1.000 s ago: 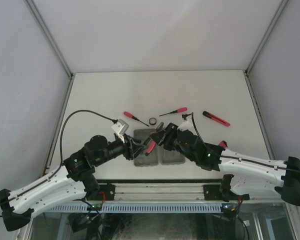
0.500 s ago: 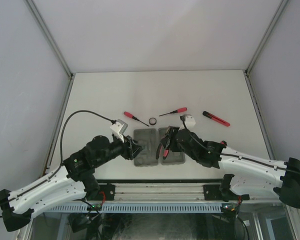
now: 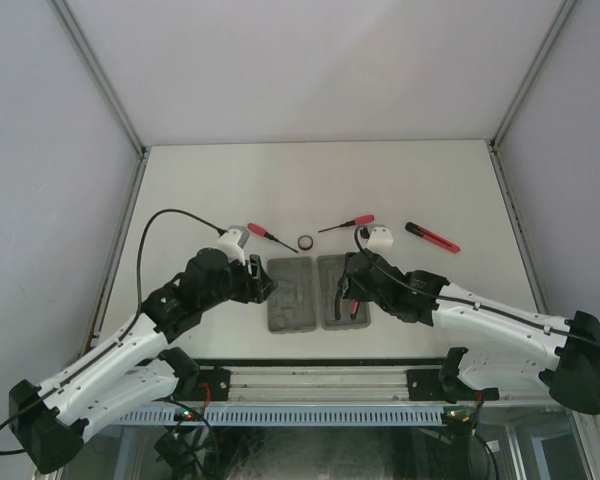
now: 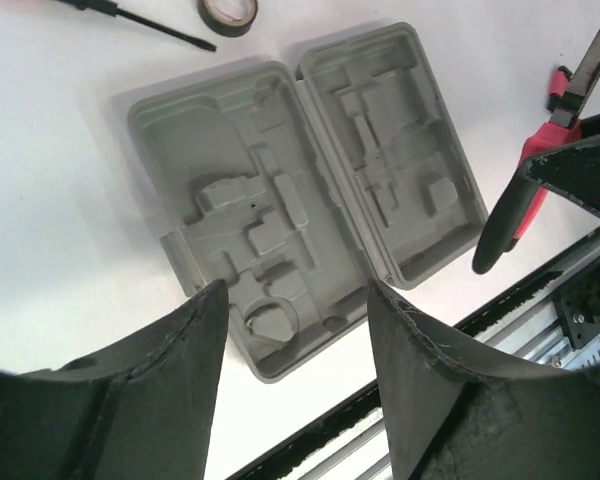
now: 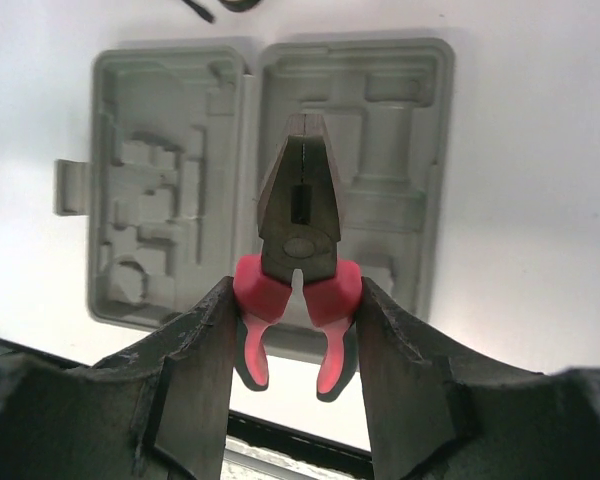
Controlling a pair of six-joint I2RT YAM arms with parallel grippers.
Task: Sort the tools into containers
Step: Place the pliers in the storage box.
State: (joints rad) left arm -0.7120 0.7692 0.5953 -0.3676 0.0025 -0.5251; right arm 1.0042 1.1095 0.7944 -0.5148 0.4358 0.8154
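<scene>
gripping the red-handled pliers (image 5: 298, 215) by the handles, the right pincer (image 5: 298, 290) holds them above the right half of the open grey case (image 5: 170, 130). the left pincer (image 4: 295, 310) hangs spread and empty at the case's left edge. a black ring (image 3: 306, 242) lies on the bench (image 3: 280, 180) just beyond the case.

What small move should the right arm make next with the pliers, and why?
Probably lower the pliers into the right half of the open grey case. The right gripper clamps their red handles with the nose above that half, whose moulded recesses look empty. The left gripper is open and holds nothing.
</scene>
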